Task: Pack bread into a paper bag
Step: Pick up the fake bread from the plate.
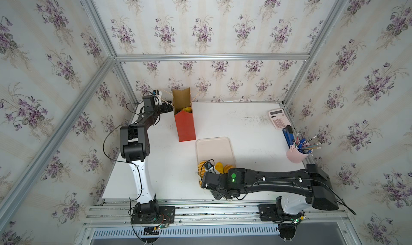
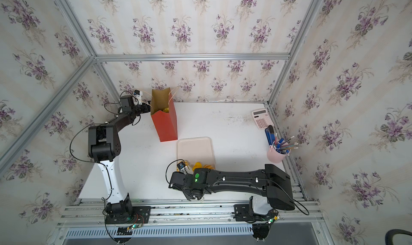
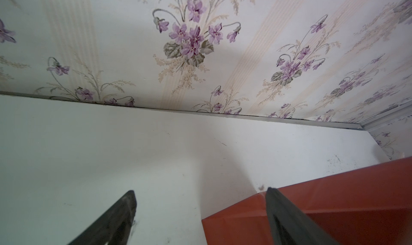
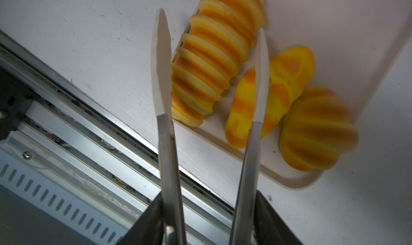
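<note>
1. The paper bag (image 1: 185, 127) stands upright and open near the far left corner of the table (image 1: 240, 130). One yellow bun (image 1: 187, 109) shows inside it.
2. The left gripper (image 3: 200, 190) sits at the bag's left side, near its rim, with its fingers spread wide. One finger (image 3: 287, 219) overlaps the bag's red wall; whether it touches cannot be told.
3. A beige tray (image 1: 214, 148) lies by the middle of the table's near edge, close to the bag's foot. Three loaves sit at its near end: a ridged loaf (image 4: 209, 61), a smooth yellow roll (image 4: 278, 88) and a striped loaf (image 4: 316, 130).
4. The right gripper (image 4: 208, 201) clamps the arms of metal tongs (image 4: 169, 154). Their white tips stand apart with the ridged loaf seen between them; contact cannot be told.
</note>
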You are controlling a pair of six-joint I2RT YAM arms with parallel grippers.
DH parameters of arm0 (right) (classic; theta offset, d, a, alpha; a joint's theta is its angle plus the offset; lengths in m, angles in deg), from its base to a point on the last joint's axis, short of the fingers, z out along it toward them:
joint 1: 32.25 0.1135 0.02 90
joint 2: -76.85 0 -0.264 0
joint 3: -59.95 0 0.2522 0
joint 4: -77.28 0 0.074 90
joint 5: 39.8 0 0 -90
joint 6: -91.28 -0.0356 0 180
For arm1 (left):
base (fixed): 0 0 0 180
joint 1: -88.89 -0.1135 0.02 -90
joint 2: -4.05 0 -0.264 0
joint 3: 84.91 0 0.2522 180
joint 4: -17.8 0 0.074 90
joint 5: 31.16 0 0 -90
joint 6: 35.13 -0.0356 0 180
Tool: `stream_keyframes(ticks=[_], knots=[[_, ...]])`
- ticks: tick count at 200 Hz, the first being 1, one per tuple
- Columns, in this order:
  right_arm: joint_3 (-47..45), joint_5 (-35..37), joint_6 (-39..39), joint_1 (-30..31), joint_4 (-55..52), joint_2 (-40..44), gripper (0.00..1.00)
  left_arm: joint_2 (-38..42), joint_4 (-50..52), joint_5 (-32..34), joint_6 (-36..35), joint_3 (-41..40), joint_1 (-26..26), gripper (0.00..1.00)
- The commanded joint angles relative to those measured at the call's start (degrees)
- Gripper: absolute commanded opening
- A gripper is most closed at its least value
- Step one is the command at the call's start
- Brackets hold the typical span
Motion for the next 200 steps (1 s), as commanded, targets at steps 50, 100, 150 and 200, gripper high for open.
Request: stream_keyframes(ticks=[50, 100, 150, 200], knots=[[0.40, -1.41, 2.56, -0.40, 0.63, -1.25, 0.48, 1.30, -1.80, -0.60, 0.42, -0.22, -0.23, 0.92], [0.26, -1.66, 2.56, -0.56, 1.15, -1.03, 0.32, 1.30, -2.10, -0.64, 0.69, -0.29, -0.22, 0.91], [1.11, -0.01, 2.86, -0.69, 1.28, -0.72, 0.24, 1.32, -2.37, -0.73, 0.80, -0.73, -0.39, 0.91], [9.91, 9.52, 7.15, -2.36, -5.66, 0.63, 0.24, 1.41, -3.02, -1.03, 1.22, -1.40, -0.39, 0.91]])
